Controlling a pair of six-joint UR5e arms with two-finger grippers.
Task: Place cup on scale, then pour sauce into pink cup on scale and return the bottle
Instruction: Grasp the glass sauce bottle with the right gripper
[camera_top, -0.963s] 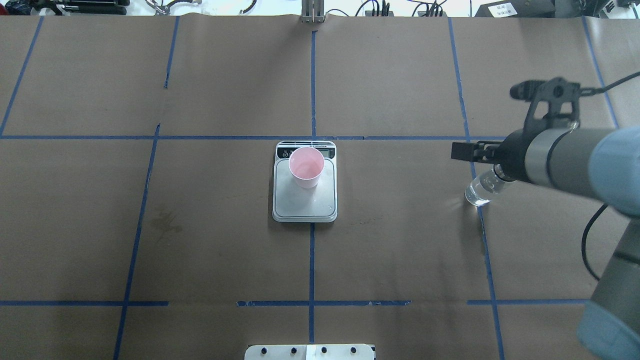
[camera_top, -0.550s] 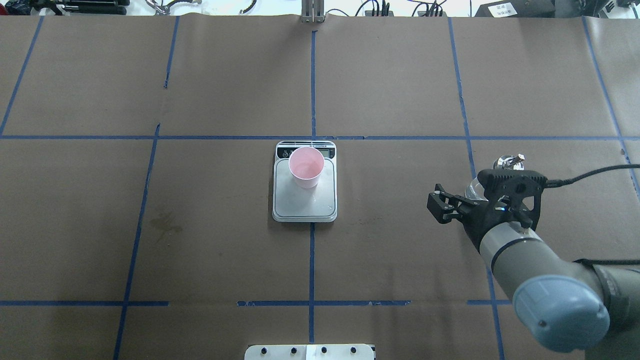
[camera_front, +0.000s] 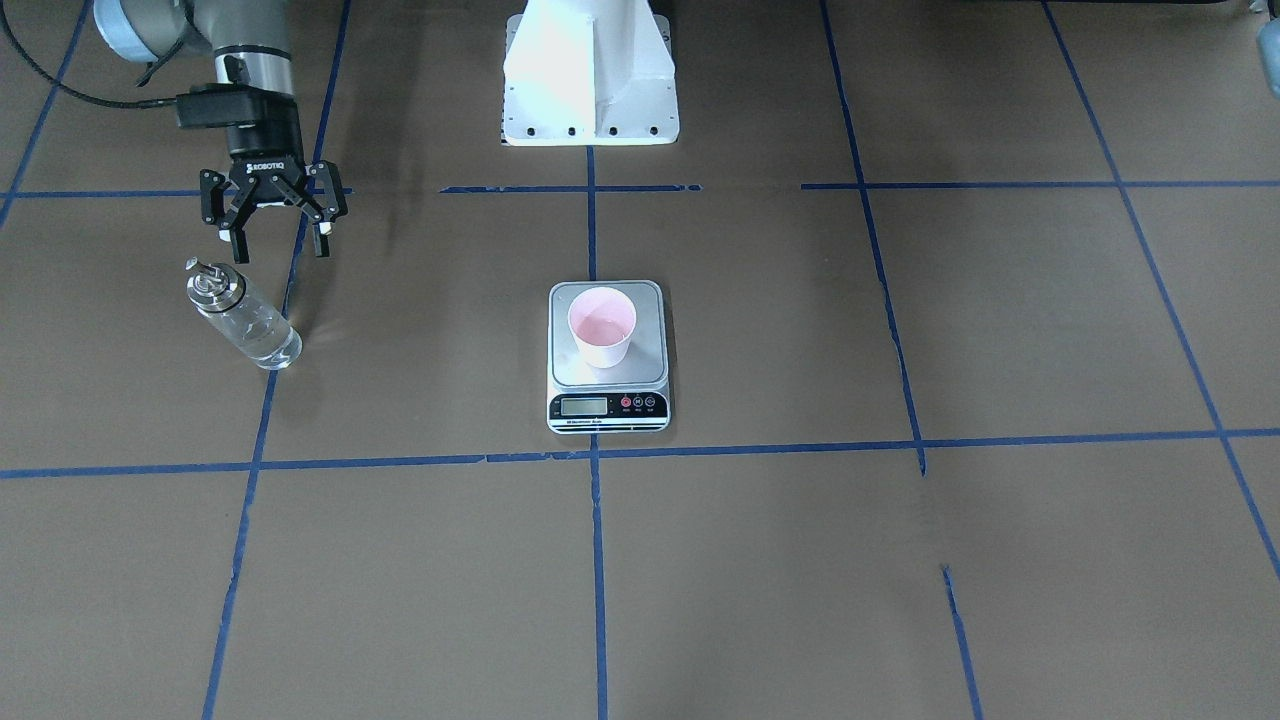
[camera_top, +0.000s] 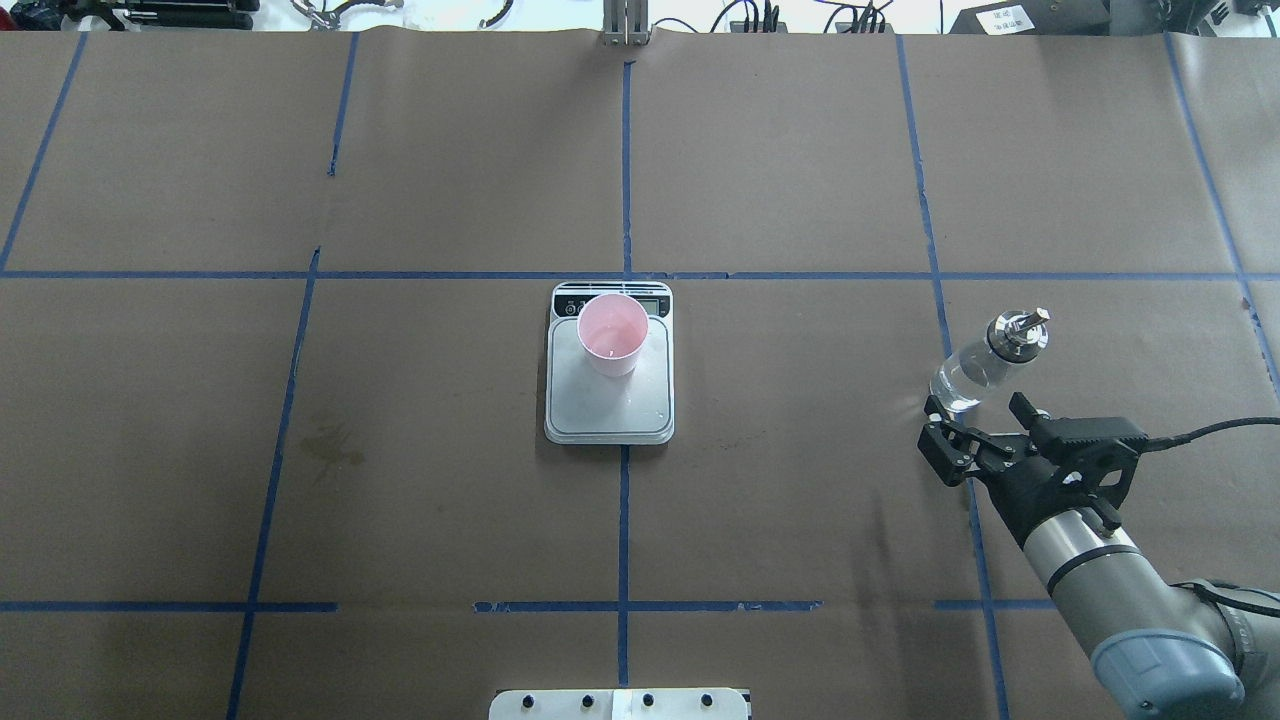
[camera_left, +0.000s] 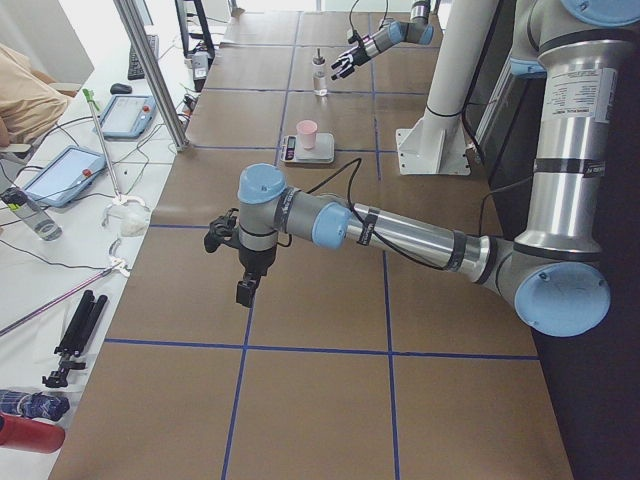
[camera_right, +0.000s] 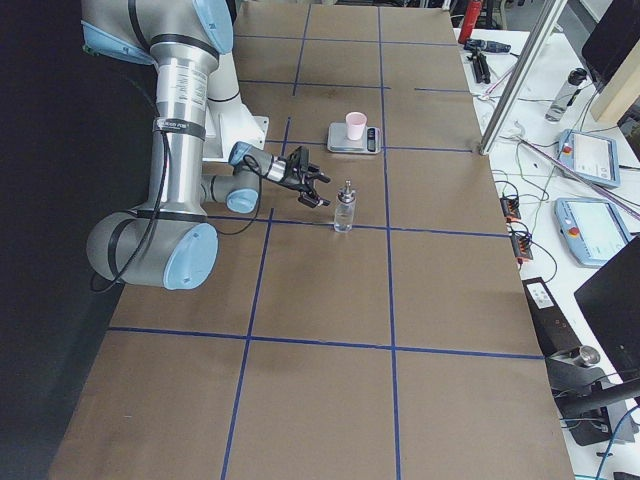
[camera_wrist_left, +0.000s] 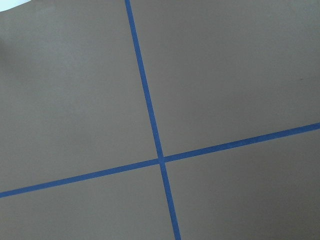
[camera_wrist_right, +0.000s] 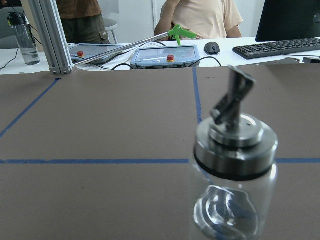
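The pale pink cup (camera_top: 612, 335) stands upright on the silver scale (camera_top: 609, 410) at the table's middle; both also show in the front view, cup (camera_front: 601, 325) and scale (camera_front: 607, 407). The clear glass bottle (camera_top: 985, 360) with its silver pourer cap stands upright and free on the table at the right, on a blue tape line (camera_front: 240, 315). My right gripper (camera_top: 975, 422) is open and empty, just on the robot's side of the bottle and apart from it (camera_front: 280, 248). The right wrist view shows the bottle (camera_wrist_right: 235, 165) close ahead. My left gripper (camera_left: 245, 290) shows only in the exterior left view; I cannot tell its state.
Brown paper with blue tape lines (camera_top: 624, 520) covers the table. The white robot base (camera_front: 590, 70) is at the robot's edge. Operators, tablets and a keyboard (camera_wrist_right: 280, 47) lie beyond the far edge. The left wrist view shows only paper and crossing tape (camera_wrist_left: 161, 160).
My right arm has drawn back from the bottle toward the robot and lowered. The bottle now stands uncovered and alone. Cup and scale have not moved.
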